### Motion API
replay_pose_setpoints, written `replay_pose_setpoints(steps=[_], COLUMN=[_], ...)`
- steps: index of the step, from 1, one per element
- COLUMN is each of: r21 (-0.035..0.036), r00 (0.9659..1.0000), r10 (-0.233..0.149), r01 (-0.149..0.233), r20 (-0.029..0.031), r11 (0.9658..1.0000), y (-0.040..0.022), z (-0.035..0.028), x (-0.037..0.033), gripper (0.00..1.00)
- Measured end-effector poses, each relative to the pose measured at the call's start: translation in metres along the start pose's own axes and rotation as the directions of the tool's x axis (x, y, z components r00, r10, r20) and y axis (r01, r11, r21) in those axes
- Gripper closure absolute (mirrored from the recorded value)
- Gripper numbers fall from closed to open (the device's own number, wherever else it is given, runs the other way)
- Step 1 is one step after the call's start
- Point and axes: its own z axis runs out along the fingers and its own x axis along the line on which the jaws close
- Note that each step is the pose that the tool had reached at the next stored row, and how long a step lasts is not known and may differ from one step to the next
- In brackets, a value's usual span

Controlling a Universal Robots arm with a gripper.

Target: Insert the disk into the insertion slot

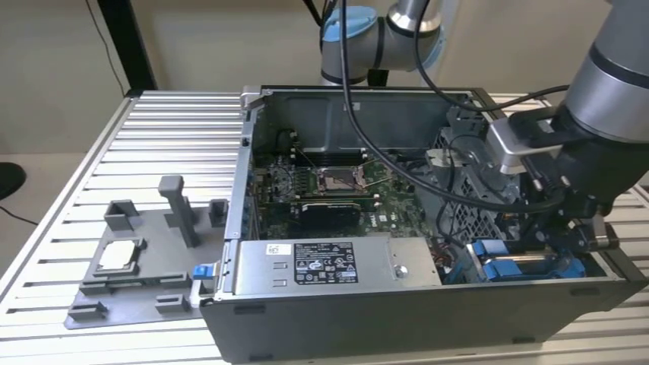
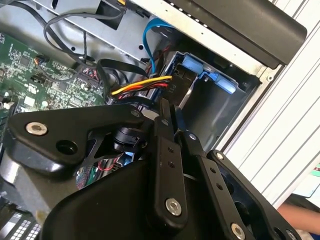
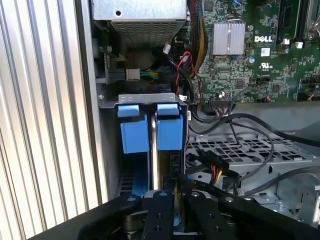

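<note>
Hand (image 3: 172,197) | lowered into insertion slot (image 3: 150,102) | gripping disk (image 3: 169,131) edge

One open computer case (image 1: 406,319) sits on one slatted table (image 1: 152,144), holding one motherboard (image 1: 315,190), one grey power supply box (image 1: 324,262) and two blue drive tabs (image 3: 128,109); one grey fixture tray (image 1: 142,296) lies beside it.

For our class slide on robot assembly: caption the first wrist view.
The gripper poised at the insertion slot, blue carrier tabs of the disk standing inside the bay.
</note>
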Motion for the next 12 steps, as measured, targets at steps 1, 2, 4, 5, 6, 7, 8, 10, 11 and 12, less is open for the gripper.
replay_pose_setpoints(steps=[1,2,4,5,6,7,8,10,11,12], r21=[0.0005,0.0011,0.0019,0.0022,0.0027,0.0032,0.0036,0.0049,0.0057,0.0066], r00=[1.0000,1.0000,1.0000,1.0000,1.0000,0.9999,0.9999,0.9999,0.9999,0.9999], r10=[0.000,-0.001,-0.001,-0.001,-0.002,-0.002,-0.002,-0.003,-0.003,-0.003], r01=[0.000,0.001,0.001,0.001,0.002,0.002,0.002,0.003,0.003,0.003], r20=[-0.0012,-0.0027,-0.0054,-0.0069,-0.0083,-0.0100,-0.0108,-0.0127,-0.0142,-0.0158], r11=[1.0000,1.0000,1.0000,1.0000,1.0000,1.0000,1.0000,1.0000,1.0000,1.0000], y=[0.0003,0.0006,0.0013,0.0017,0.0022,0.0026,0.0028,0.0034,0.0036,0.0038], z=[0.0002,0.0003,0.0007,0.0011,0.0016,0.0018,0.0019,0.0019,0.0022,0.0028], x=[0.0000,0.0000,-0.0001,-0.0002,-0.0002,-0.0003,-0.0003,-0.0006,-0.0008,-0.0010], gripper=[1.00,1.00,1.00,1.00,1.00,1.00,1.00,1.00,1.00,1.00])
